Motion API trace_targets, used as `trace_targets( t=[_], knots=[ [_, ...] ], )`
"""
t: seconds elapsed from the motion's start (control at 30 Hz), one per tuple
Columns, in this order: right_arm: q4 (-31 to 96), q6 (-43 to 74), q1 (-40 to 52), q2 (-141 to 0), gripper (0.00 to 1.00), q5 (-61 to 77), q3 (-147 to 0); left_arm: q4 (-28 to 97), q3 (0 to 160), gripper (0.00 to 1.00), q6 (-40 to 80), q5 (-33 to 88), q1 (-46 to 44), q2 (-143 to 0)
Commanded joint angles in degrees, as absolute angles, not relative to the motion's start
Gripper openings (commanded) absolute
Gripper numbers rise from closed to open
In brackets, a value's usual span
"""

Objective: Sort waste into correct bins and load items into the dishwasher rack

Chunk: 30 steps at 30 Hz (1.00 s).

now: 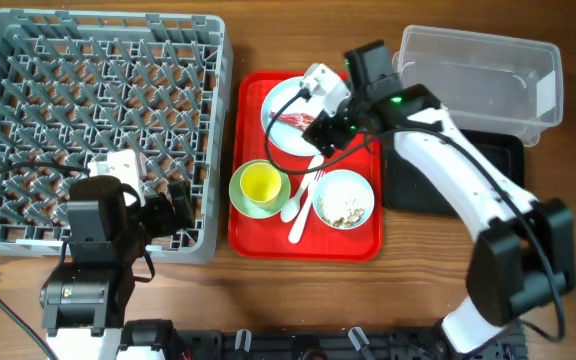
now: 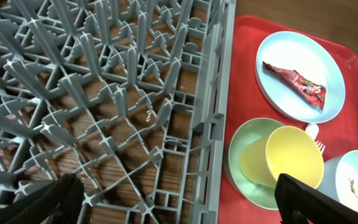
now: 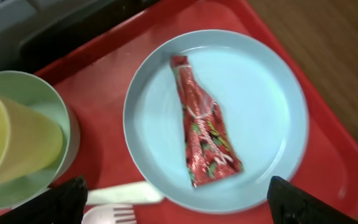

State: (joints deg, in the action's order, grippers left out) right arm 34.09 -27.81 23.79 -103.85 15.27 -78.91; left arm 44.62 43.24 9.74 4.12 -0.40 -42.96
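Red candy wrapper (image 3: 205, 140) lies flat on the pale plate (image 3: 263, 93), diagonal across its middle, and nothing grips it. We see the R tool (image 3: 179, 208) hanging right above that plate w/ jaws spread wide, one fingertip at each lower corner of the wrist view, holding nothing. Whether the tips touch the plate we can't tell. The plate sits at the far end of the red tray (image 1: 268, 240). On the same tray, near-left of the plate, we find the green bowl (image 1: 238, 196) w/ the yellow cup (image 1: 261, 182) tilted inside it. Near-right of the plate is the blue bowl (image 1: 364, 186) w/ rice scraps (image 1: 346, 208) in it. Btwn the two bowls the white spoon (image 1: 289, 210) and fork (image 1: 300, 226) lie side by side. Just left of the red tray stands the grey rack (image 1: 98, 60). The L tool (image 2: 179, 205) hovers over the rack's near-right corner, jaws as wide apart as the R one's, holding nothing, only lattice pegs below it. On the tray's right side we see the black tray (image 1: 493, 165) on the tabletop (image 1: 418, 290), w/ the R arm crossing above it. The clear tub (image 1: 478, 70) is just beyond the black tray at the far right. Whether those two touch we can't tell.
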Motion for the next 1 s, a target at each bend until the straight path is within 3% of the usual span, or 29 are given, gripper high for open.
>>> trace_targets(
  t=[0.0,0.83,0.97],
  knots=[
    [31.9,-29.8,25.2,-109.4,0.93,14.2,-79.8,44.5,44.4,1.00,10.3,3.4,-0.1,-42.9],
    [24.9,-28.3,25.2,-120.6,0.91,9.0,-79.8,44.7,44.4,1.00,10.3,3.4,-0.1,-42.9],
    [26.0,-26.7,25.2,-120.6,0.83,9.2,-79.8,44.7,44.4,1.00,10.3,3.4,-0.1,-42.9]
  ],
)
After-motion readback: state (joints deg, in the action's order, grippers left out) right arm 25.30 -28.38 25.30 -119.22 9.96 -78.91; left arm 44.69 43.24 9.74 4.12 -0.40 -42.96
